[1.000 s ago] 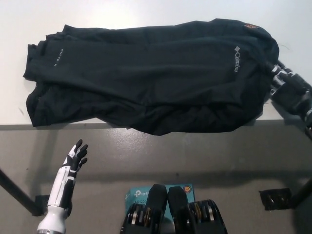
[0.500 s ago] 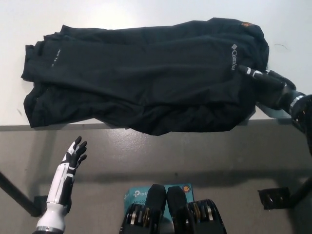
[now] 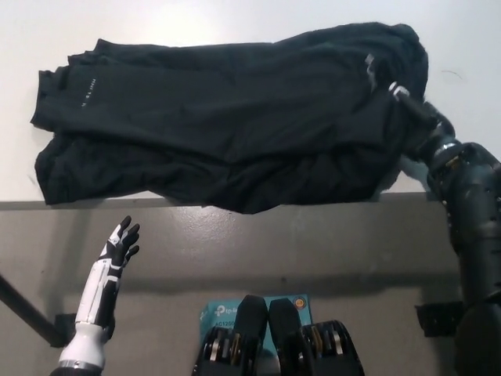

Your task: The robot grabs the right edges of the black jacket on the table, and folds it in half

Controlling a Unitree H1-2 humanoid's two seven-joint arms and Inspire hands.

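From the head view, the black jacket (image 3: 227,125) lies spread across the white table (image 3: 235,19), filling most of the tabletop from about nine o'clock over to two o'clock, with its near edge spilling a little over the table's front rim around six o'clock. Its right end, near two o'clock, is bunched and lifted into a hump. The black right hand (image 3: 419,117) comes in from four o'clock and is pushed against that raised right edge; dark hand on dark cloth, so I cannot tell whether the fingers are closed on the fabric or only touching it. The white left hand (image 3: 117,249) rests low at seven o'clock, in front of the table and clear of the jacket, fingers apart and holding nothing. On the grey floor (image 3: 313,251) at six o'clock sits a teal box (image 3: 215,316), shut, partly hidden, so its contents do not show.
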